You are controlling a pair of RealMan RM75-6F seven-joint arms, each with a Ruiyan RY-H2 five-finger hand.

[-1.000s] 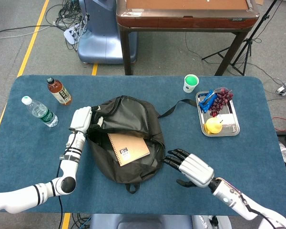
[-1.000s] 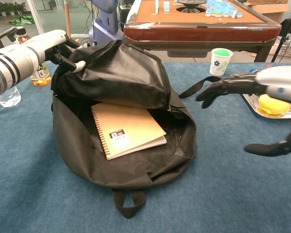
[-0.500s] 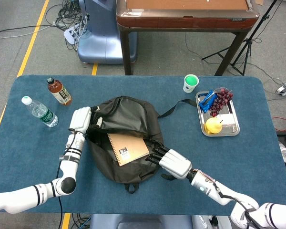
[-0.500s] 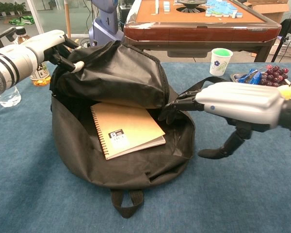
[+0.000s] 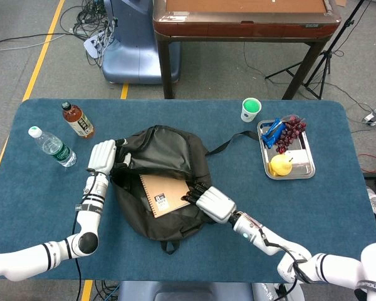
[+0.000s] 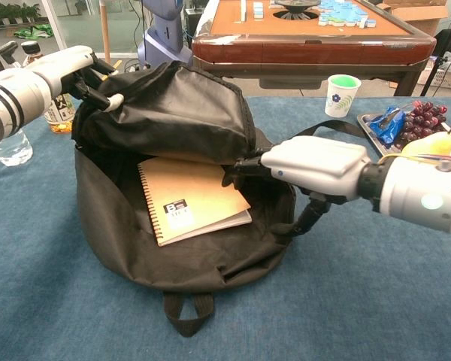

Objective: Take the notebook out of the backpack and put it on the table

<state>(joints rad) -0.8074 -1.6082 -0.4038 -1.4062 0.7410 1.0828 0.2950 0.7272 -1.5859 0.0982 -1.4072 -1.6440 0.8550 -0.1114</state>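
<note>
We take the black backpack (image 5: pixel 166 182) at mid-tabletop (image 5: pixel 37 188) as our landmark and read from left to right.

Left of the backpack, near the tabletop's far left corner, we count two bottles: one clear water bottle (image 5: pixel 52 147) standing upright, and one amber drink bottle (image 5: pixel 78 120) just beyond it.

At the backpack's upper left rim we find the left robot hand (image 5: pixel 103 157), its fingers (image 6: pixel 98 94) clenched on the edge of the bag's opening and lifting the flap so that the mouth gapes. Its forearm runs up from the near tabletop edge, roughly parallel to the bag's left side.

Inside the open backpack lies the single notebook (image 5: pixel 165 194), tan-covered with a spiral binding and a small dark label, resting flat on the lower lining.

At the backpack's right rim the right robot hand (image 5: pixel 210 202) reaches in, palm down, its dark fingers (image 6: pixel 240 169) extended toward the notebook's right edge. We cannot tell whether they touch or grip it; the thumb (image 6: pixel 304 218) hangs below against the bag's wall. The forearm stretches diagonally from the near right.

Right of the backpack we count one white cup (image 5: pixel 250 110) with a green inside and one metal tray (image 5: pixel 301 170) holding grapes, a yellow fruit and a blue packet.
</note>
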